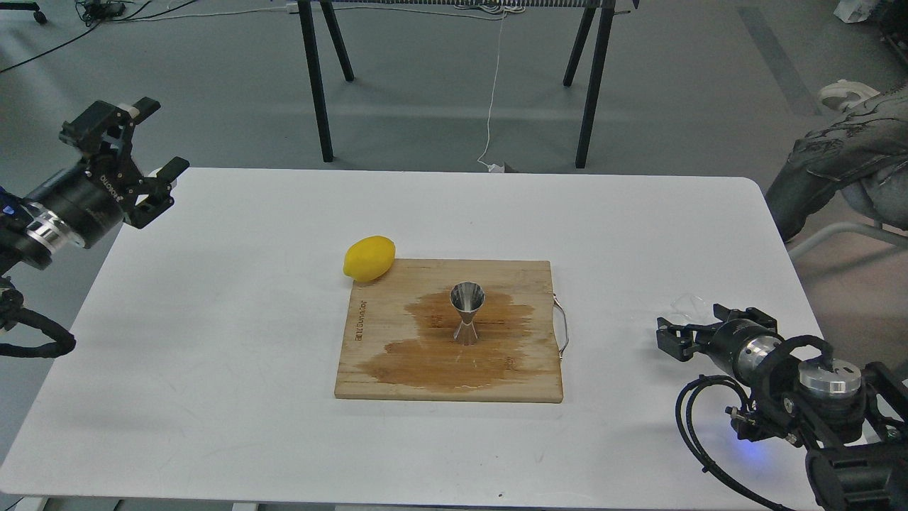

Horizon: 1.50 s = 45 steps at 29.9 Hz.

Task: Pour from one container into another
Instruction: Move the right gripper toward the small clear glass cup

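The steel jigger (pixel 467 312) stands upright in the middle of the wooden cutting board (pixel 525 284), on a dark wet stain. The tiny clear glass cup (pixel 687 304) sits on the white table right of the board; only its upper rim shows. My right gripper (pixel 689 323) is open, low over the table, right at the cup and hiding its lower part. I cannot tell whether the fingers touch the glass. My left gripper (pixel 157 136) is open and empty, raised beyond the table's far left corner.
A yellow lemon (pixel 369 257) lies against the board's far left corner. A metal handle (pixel 562 328) sticks out of the board's right edge, toward the cup. A seated person's legs (pixel 837 152) are off the table's right side. Black trestle legs (pixel 316 78) stand behind.
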Tool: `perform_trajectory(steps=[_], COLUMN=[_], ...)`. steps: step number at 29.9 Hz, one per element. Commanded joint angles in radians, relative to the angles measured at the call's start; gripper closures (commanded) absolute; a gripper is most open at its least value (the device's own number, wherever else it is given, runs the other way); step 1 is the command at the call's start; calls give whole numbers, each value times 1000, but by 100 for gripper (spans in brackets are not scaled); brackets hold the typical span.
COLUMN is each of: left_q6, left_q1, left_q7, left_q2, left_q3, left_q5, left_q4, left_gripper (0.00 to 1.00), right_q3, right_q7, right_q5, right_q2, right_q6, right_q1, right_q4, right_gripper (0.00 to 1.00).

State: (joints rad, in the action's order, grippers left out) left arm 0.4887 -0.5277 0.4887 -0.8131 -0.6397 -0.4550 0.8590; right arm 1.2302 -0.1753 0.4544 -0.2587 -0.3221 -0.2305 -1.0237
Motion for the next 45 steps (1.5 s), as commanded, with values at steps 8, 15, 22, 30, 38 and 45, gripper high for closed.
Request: perform_trajectory(steps=[8, 15, 22, 30, 38, 45], left_q6=[0, 0, 0, 0, 0, 0], left_q1=[0, 0, 2, 2, 2, 8], left_q7=[0, 0, 0, 0, 0, 0], left_q2=[0, -1, 0, -1, -1, 0], left_q3=[0, -2, -2, -2, -2, 0], left_q5=[1, 1, 1, 1, 1, 1], left_q4=[0, -2, -2, -2, -3, -2], left_gripper=[1, 1, 1, 0, 1, 1], right_q3=[0, -1, -1, -3, -46, -129], right_q7=[0, 0, 0, 0, -1, -18], right_q5=[-34, -49, -52, -54, -59, -184], right_q2=[35, 42, 41, 39, 32, -16], right_q6=[0, 0, 21, 52, 54, 34], right_q1=[-29, -29, -27, -26, -35, -203], right_q4=[42, 40, 39, 31, -47, -205], right_gripper=[15, 34, 49, 59, 62, 63])
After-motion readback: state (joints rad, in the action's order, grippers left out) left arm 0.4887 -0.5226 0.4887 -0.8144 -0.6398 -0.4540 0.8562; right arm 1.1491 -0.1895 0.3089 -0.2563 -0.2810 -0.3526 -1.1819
